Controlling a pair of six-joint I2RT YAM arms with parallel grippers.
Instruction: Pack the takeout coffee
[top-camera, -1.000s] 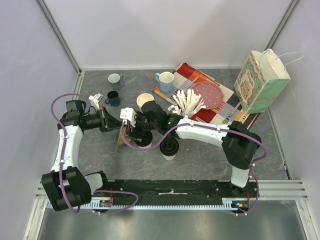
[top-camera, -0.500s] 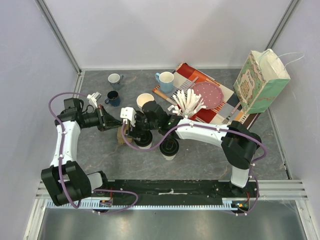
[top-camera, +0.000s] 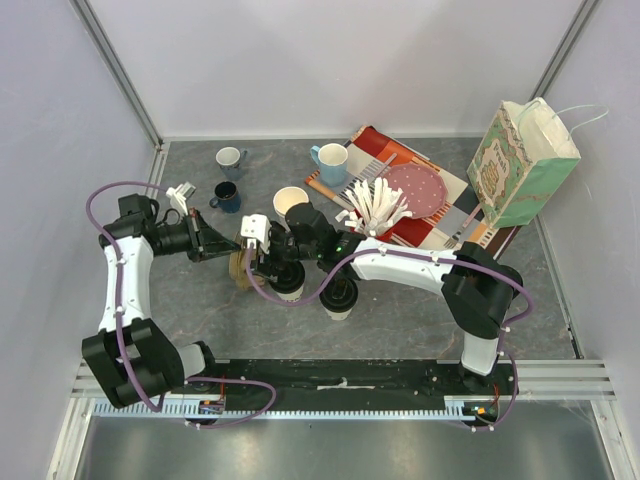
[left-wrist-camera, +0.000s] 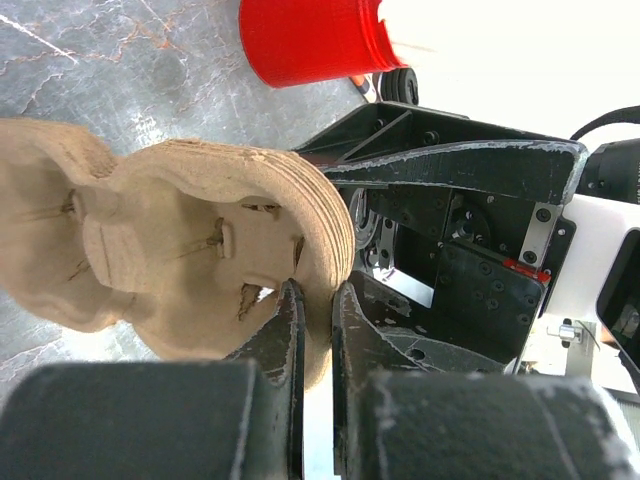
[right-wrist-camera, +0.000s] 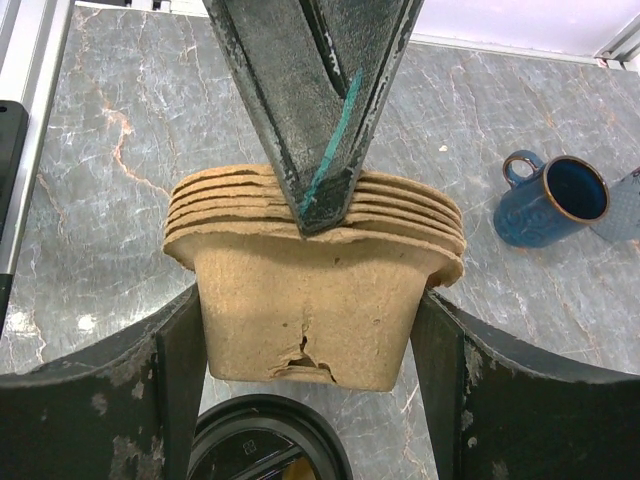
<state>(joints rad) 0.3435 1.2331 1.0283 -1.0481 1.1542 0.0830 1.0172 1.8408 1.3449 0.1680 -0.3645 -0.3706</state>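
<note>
A stack of brown pulp cup carriers (top-camera: 238, 268) hangs between both grippers, left of centre. My left gripper (top-camera: 226, 250) is shut on the stack's rim (left-wrist-camera: 320, 235), its fingertips (left-wrist-camera: 288, 310) pinching the edge. My right gripper (top-camera: 256, 262) is shut on the sides of the lowest carrier's pocket (right-wrist-camera: 310, 310), with the left gripper's fingers (right-wrist-camera: 320, 120) coming in from above. Two takeout coffee cups with black lids (top-camera: 288, 281) (top-camera: 338, 297) stand just right of the stack. One lid (right-wrist-camera: 255, 450) shows below the carrier in the right wrist view.
A dark blue mug (top-camera: 226, 196) (right-wrist-camera: 555, 200), a white mug (top-camera: 230, 158), a light blue mug (top-camera: 330, 160) and a red cup (top-camera: 290, 200) (left-wrist-camera: 310, 40) stand behind. White forks (top-camera: 378, 205) stand in the red cup, and a pink plate (top-camera: 415, 190) lies on a patterned mat (top-camera: 385, 145). A paper bag (top-camera: 522, 160) stands at the right.
My left arm has moved only slightly to the left with the stack's rim in its grip. My right gripper has stayed on the carrier.
</note>
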